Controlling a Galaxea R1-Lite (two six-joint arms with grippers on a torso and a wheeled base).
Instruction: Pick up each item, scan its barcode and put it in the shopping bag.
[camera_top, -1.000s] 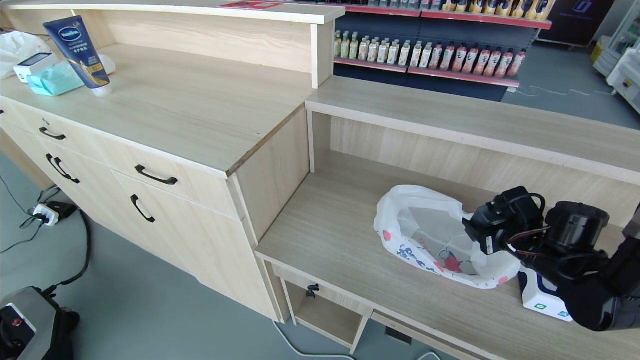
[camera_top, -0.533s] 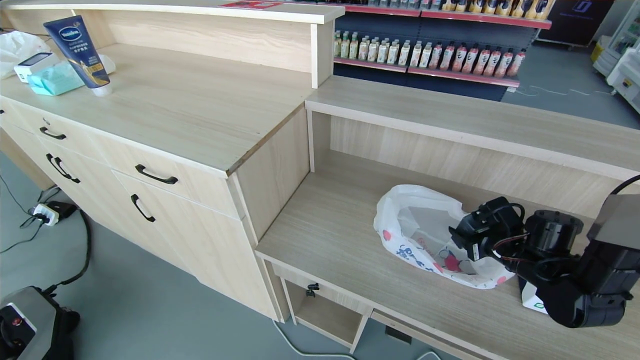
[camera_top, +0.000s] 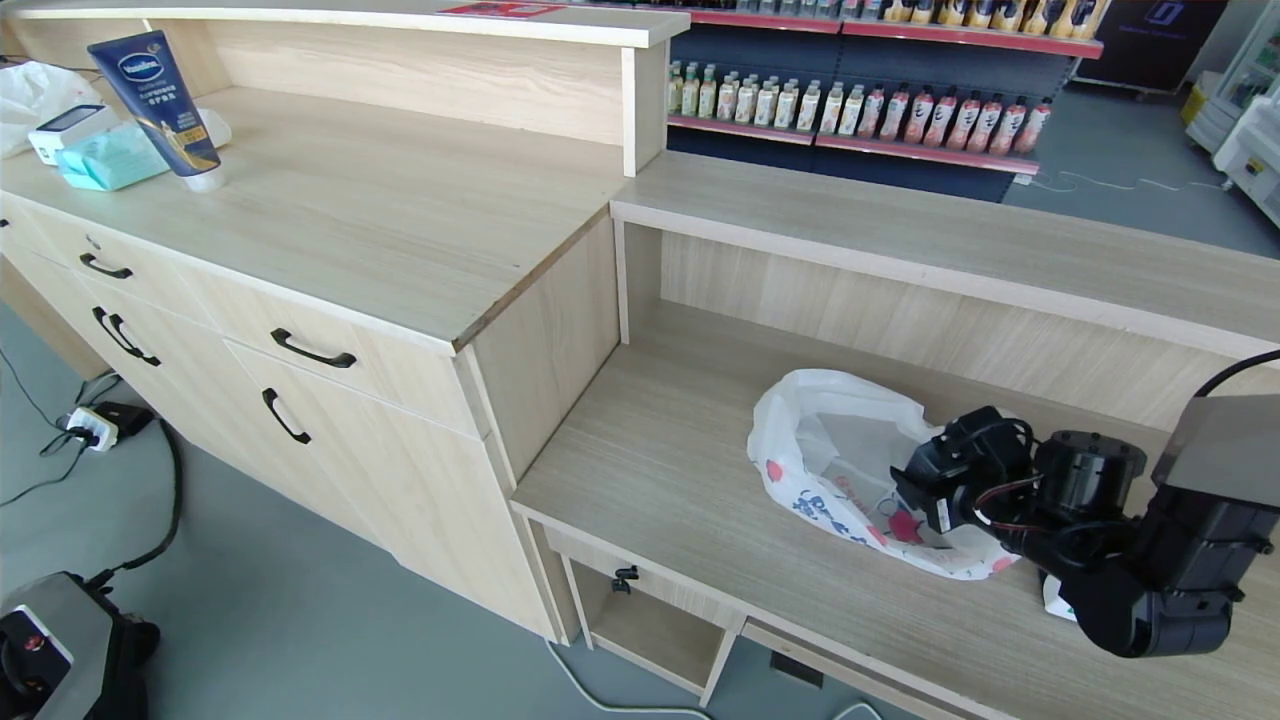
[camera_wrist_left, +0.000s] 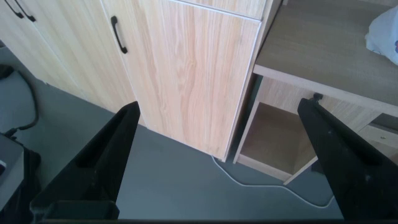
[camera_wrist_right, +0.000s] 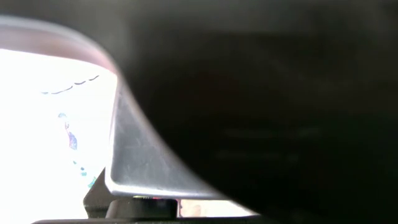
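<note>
Hanging at shopping bag (camera_top: 822, 440) mouth, right claw (camera_top: 912, 482).

Holds the left gripper (camera_wrist_left: 217, 107) low, pointing nearly level, with its two fingers (camera_wrist_left: 93, 168) spread wide apart. Has the right arm (camera_top: 1140, 560) stretched out low, wrist (camera_top: 965, 475) pointing left.

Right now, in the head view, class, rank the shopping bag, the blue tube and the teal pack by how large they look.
1. shopping bag, clearly largest, though nearest the camera.
2. blue tube.
3. teal pack, close to the tube and partly hidden behind it, so this order is unsure.
</note>
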